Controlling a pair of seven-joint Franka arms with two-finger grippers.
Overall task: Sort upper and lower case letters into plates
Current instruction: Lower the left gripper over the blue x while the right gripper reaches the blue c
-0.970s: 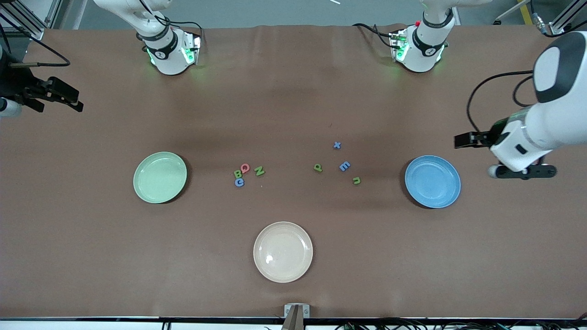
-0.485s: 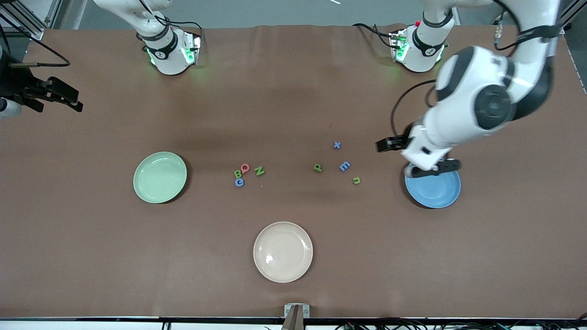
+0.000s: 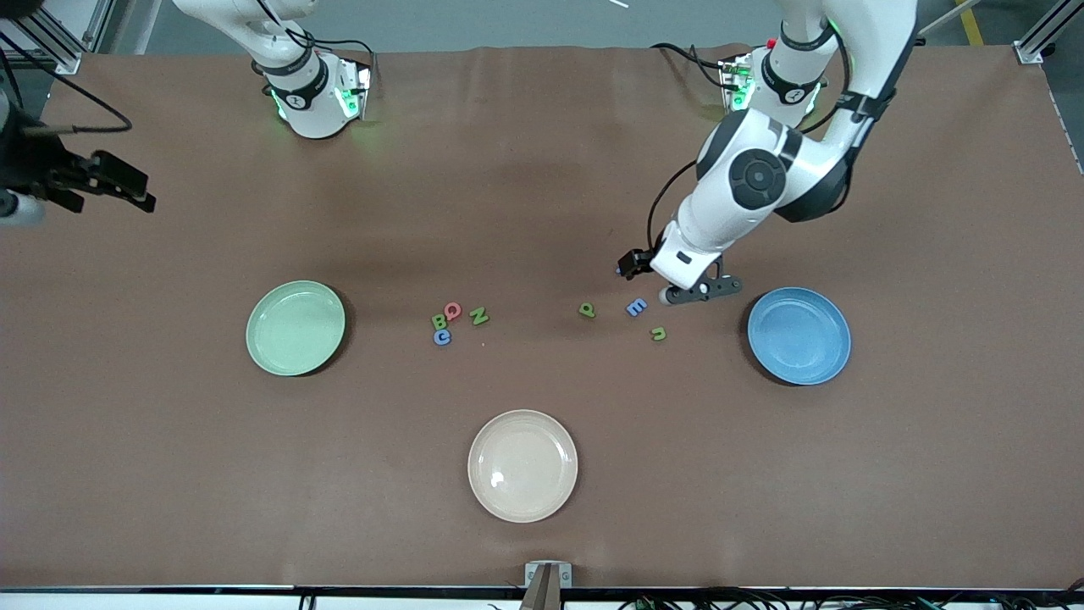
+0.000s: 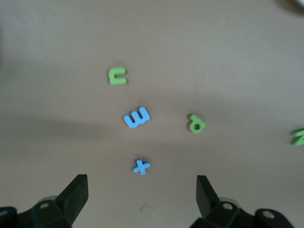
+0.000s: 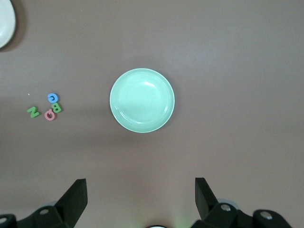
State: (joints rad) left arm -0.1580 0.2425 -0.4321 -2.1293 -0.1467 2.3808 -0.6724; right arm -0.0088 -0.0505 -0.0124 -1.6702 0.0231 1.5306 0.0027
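Observation:
Several tiny letters lie between the two plates. A green B (image 3: 438, 321), red Q (image 3: 452, 310), blue C (image 3: 442, 337) and green N (image 3: 479, 316) cluster toward the mint green plate (image 3: 295, 328). A green p (image 3: 587, 310), blue m (image 3: 636, 307) and green u (image 3: 658, 334) lie toward the blue plate (image 3: 799, 335). My left gripper (image 3: 701, 291) hangs open over the table beside the m. In the left wrist view the blue x (image 4: 141, 166) sits just ahead of the left gripper (image 4: 141, 194). My right gripper (image 5: 141, 194) is open and high, looking down on the mint plate (image 5: 142, 100).
A cream-white plate (image 3: 522, 465) sits nearer the front camera than the letters, midway along the table. The right arm's wrist (image 3: 51, 174) waits over the table's edge at the right arm's end. Both bases stand along the back edge.
The left arm swung in from its end of the table, passed over the blue plate and now hangs over the letters by the x and m. The right arm has barely moved.

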